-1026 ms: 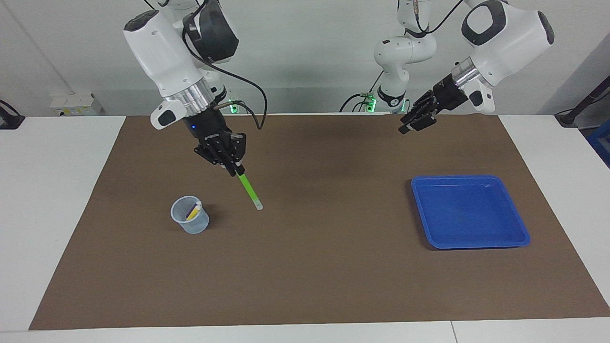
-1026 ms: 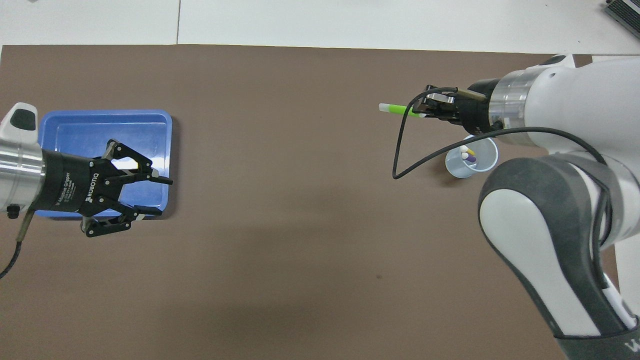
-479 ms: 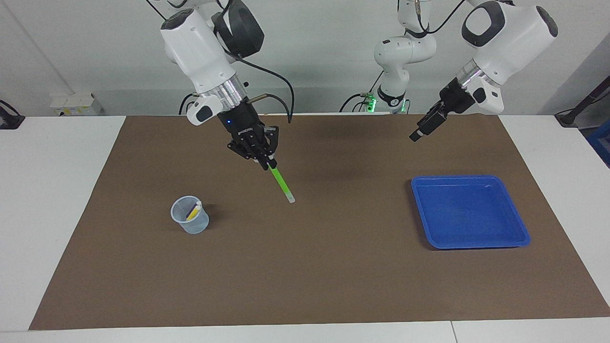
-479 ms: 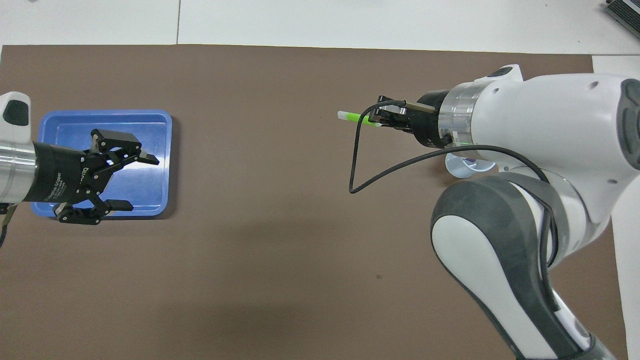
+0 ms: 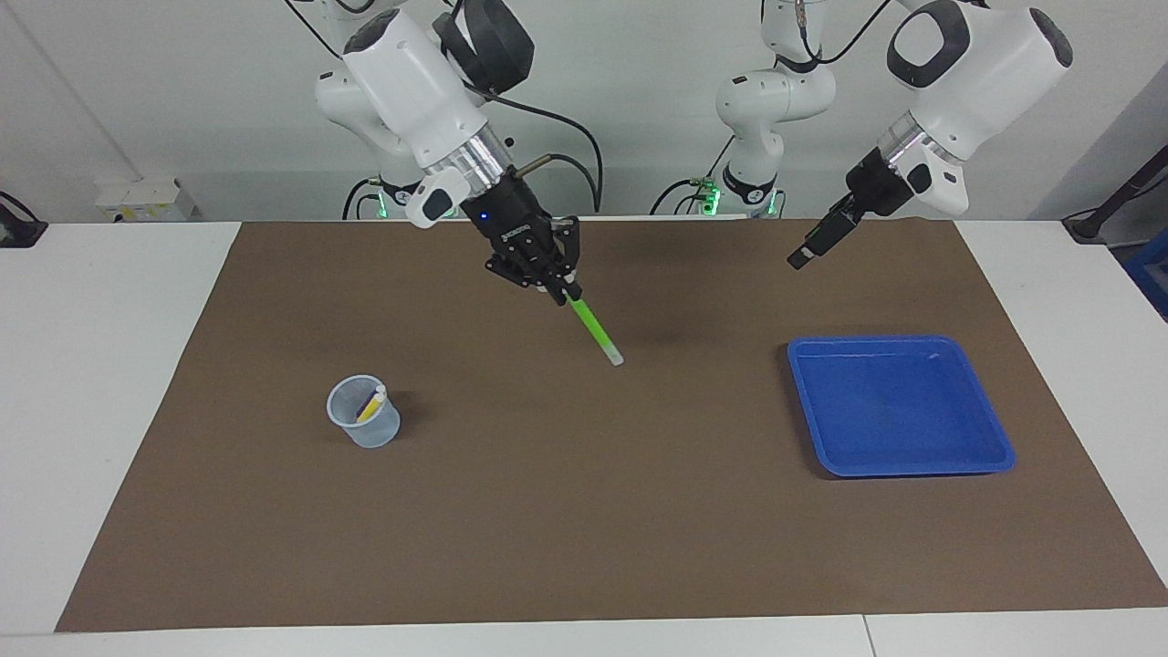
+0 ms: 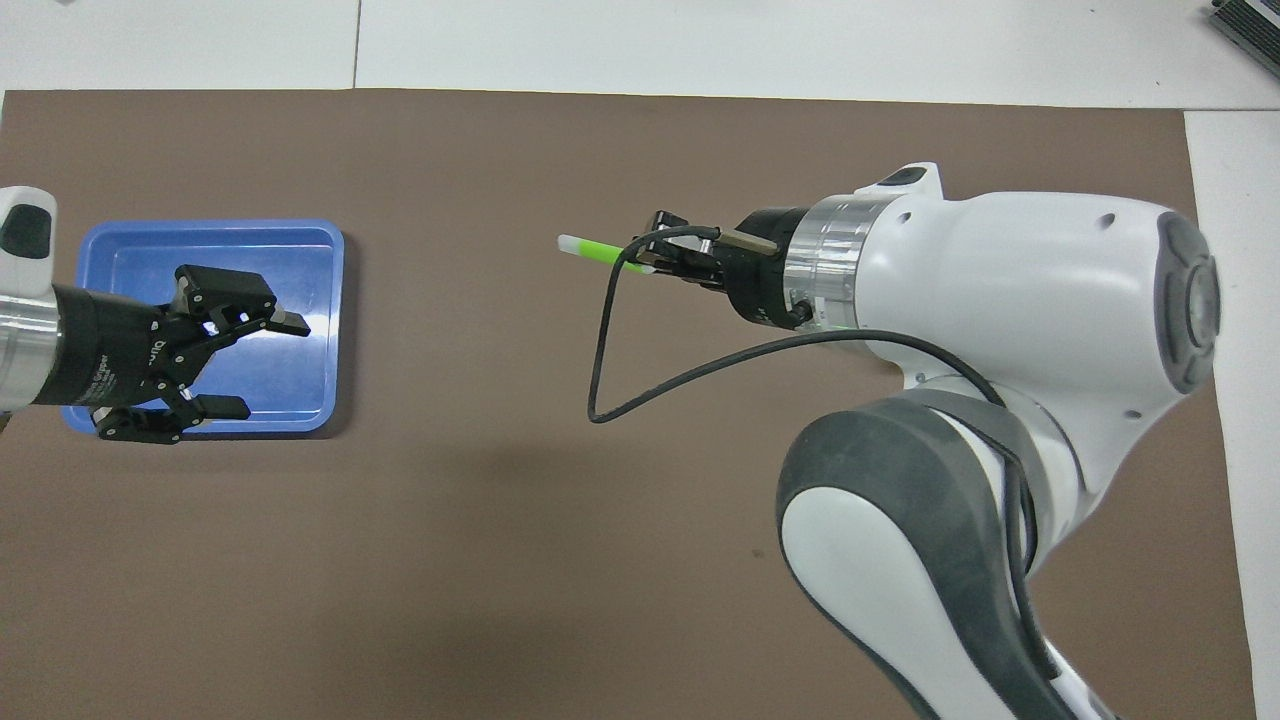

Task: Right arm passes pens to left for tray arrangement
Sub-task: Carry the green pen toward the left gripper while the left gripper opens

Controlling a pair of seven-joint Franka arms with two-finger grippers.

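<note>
The task looks to be at its first hand-over, with nothing arranged yet. The blue tray (image 5: 899, 406), at the middle right of the facing view, is bare inside. The right claw (image 5: 566, 294), just above the centre of that view, is clamped on the upper end of the green pen (image 5: 595, 330), which slants down from it with its white tip lowest, hanging in the air over the brown mat (image 5: 584, 547) and not touching it. In the overhead view the same pen (image 6: 600, 250) pokes out of the claw toward the tray's end of the tabletop (image 5: 109, 411).

The left claw (image 6: 255, 365) is raised over the tray at the left edge of the overhead view, its fingers spread wide and holding nothing; in the facing view it sits at the upper right, well apart from the green pen.

The other two pens are not yet dealt with: the yellow pen (image 5: 370, 407) and the purple pen (image 5: 376, 395) stand together in the small clear cup (image 5: 365, 412) at the lower left of centre in the facing view.

So one pen is lifted and on its way. Left to do, as I judge it: bring the two claws together, pass the green pen across, lay it in the tray, then repeat for the two in the cup.
</note>
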